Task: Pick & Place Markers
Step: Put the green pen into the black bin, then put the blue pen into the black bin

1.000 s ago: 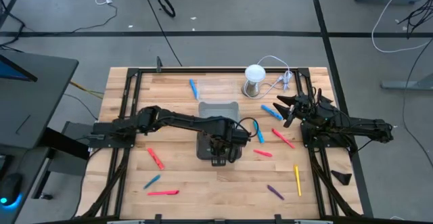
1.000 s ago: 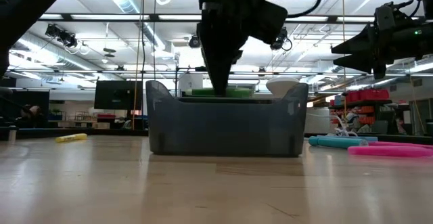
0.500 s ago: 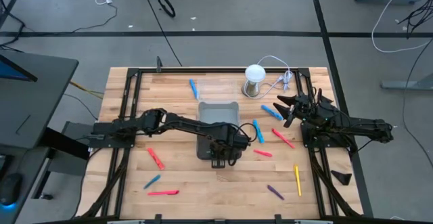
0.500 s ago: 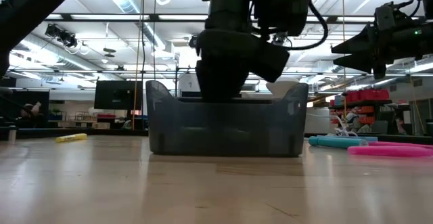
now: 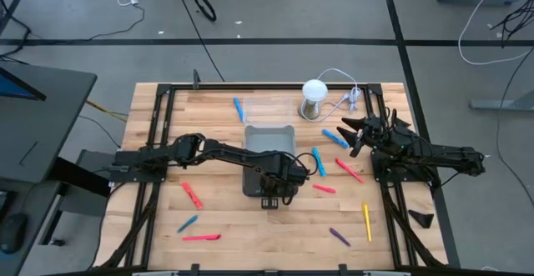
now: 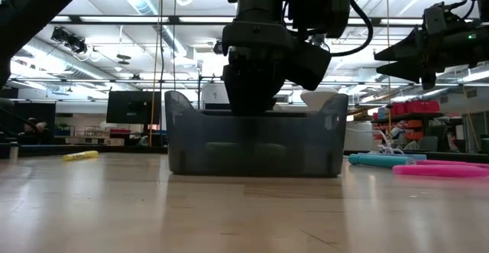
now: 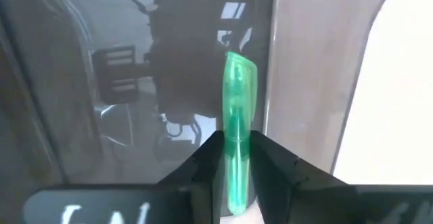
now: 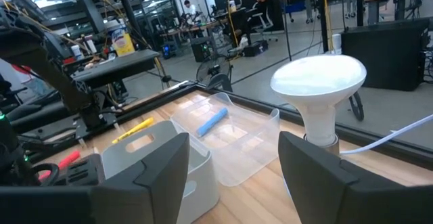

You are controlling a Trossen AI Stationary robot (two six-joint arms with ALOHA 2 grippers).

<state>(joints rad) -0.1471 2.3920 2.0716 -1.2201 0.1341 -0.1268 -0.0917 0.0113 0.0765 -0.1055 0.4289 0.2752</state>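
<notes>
A green marker [image 7: 238, 95] is down inside the grey tray [image 5: 269, 138], level and just over its floor [image 7: 101, 116]. My left gripper [image 7: 237, 143] points straight down into the tray [image 6: 252, 150] with the marker between its fingers. In the high view its wrist [image 5: 271, 184] covers the tray's near end. At the table's far right, my right gripper [image 5: 346, 132] waits level and open. Several markers lie loose on the wood: blue [image 5: 317, 161], red [image 5: 324, 188], yellow [image 5: 366, 222], purple [image 5: 339, 237]. My left gripper has the green marker near its middle [image 7: 237, 166], its two fingers close against the marker's two long sides. The fingers come from above and lie across it. The marker is level, low in the tray; whether it rests on the floor I cannot tell.
A white-domed metal cylinder [image 5: 313, 99] with a cable stands behind the tray at the far right. More markers lie at the near left [image 5: 192, 195] [image 5: 201, 238] and at the far side [image 5: 239, 109]. Black frame rails run along the table's sides.
My left gripper has gone down into the grey tray with the green marker. The marker showed above the tray's rim a second ago and is now below it. For the last half second the arm has kept still.
</notes>
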